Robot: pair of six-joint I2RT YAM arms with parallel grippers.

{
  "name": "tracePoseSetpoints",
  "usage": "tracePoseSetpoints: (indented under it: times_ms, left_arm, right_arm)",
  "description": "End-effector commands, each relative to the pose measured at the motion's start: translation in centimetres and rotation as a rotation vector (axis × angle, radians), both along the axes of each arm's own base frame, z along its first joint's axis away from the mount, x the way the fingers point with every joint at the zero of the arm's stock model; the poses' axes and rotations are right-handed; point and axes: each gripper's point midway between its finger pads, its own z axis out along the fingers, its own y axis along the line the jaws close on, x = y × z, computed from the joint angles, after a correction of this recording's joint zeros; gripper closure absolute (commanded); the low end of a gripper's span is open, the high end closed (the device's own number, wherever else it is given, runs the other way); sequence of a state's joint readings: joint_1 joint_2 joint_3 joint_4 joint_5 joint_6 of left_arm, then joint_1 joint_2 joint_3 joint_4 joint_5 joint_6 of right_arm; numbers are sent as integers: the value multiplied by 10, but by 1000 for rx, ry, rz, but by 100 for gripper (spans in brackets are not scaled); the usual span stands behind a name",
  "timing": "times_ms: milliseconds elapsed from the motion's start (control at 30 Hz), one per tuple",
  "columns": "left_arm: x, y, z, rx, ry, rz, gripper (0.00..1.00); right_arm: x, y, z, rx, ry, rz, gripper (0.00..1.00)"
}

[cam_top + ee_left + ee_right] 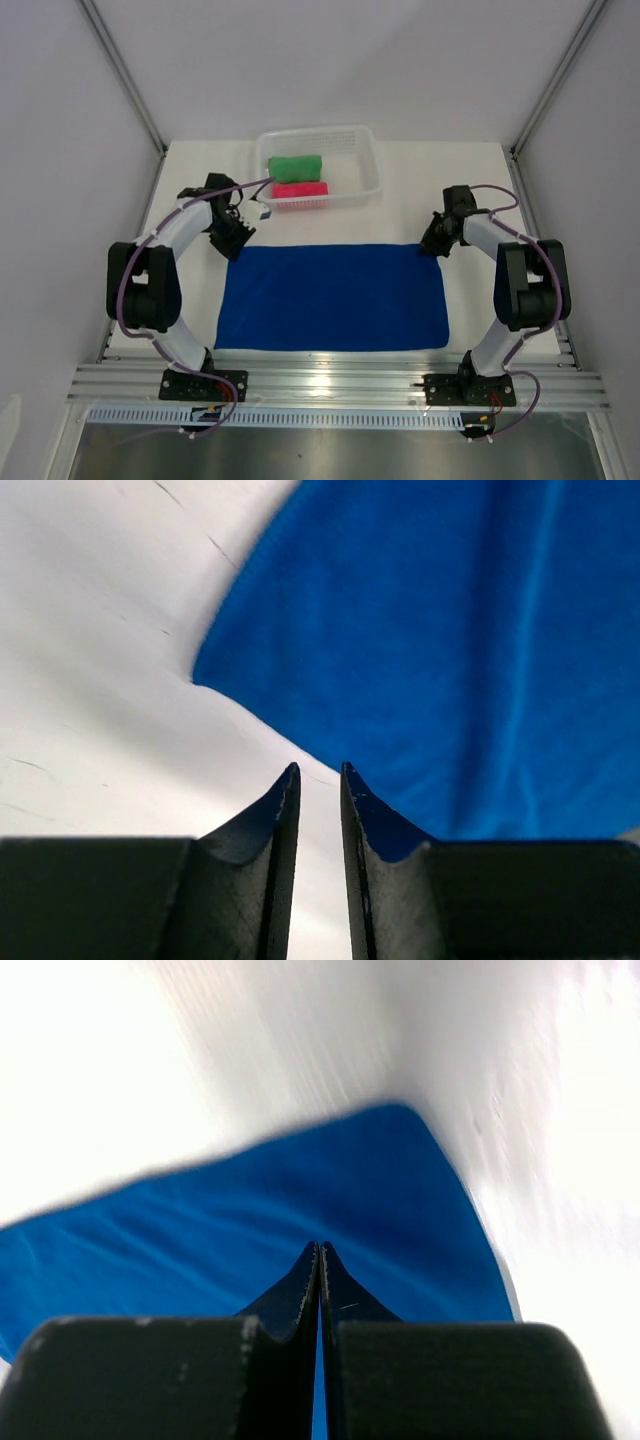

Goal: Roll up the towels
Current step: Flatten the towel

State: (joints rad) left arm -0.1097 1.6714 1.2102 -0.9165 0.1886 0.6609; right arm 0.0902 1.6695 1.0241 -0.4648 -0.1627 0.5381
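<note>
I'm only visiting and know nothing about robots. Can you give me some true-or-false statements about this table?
1. The blue towel lies spread flat. True.
2. The green towel sits rolled in the basket. True.
3. The pink towel lies on the table outside the basket. False: it is in the basket, beside the green one.
4. The right claw is wide open. False: it is shut.
5. The left claw shows a narrow gap. True.

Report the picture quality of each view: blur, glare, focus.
Top external: sharp and evenly lit, with a bright reflection on the metal rail at the near edge. Left wrist: the blue towel is soft and out of focus, with a faint shadow along its edge on the table. Right wrist: smeared with blur, table washed out to white, towel edges fuzzy.
</note>
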Motion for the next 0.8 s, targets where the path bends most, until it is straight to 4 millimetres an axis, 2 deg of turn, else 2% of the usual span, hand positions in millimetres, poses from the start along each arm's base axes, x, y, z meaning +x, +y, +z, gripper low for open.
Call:
tracePoseSetpoints:
  times_ms: [0,100,133,300,367,467,533,633,700,767]
  left_arm:
    - [30,6,-4,70,-80,57,75]
    - [35,16,-22,136,-39,79,75]
    - [35,21,-31,166,-20,84,75]
    - [32,27,-49,209,29,99,71]
    - [37,29,-49,218,38,121,70]
    - [48,32,-46,237,12,139,70]
    - [46,33,-50,250,41,143,70]
    - [55,37,-47,271,15,157,70]
    - [51,32,-48,240,35,150,70]
    - [44,26,-41,197,36,127,67]
  right_arm:
    - [39,5,-2,40,-70,11,100]
    - [46,-3,-18,32,-28,-34,100]
    - [42,-7,-30,22,14,-46,100]
    - [44,-23,-42,-5,38,-115,100]
    - [45,-26,-43,-9,42,-118,100]
    - [50,-27,-37,-6,18,-117,100]
    - [56,-24,-31,12,-11,-111,100]
    - [62,-21,-15,25,-49,-100,100]
    - [65,-24,-7,21,-70,-94,100]
    - [70,-22,4,30,-98,-49,100]
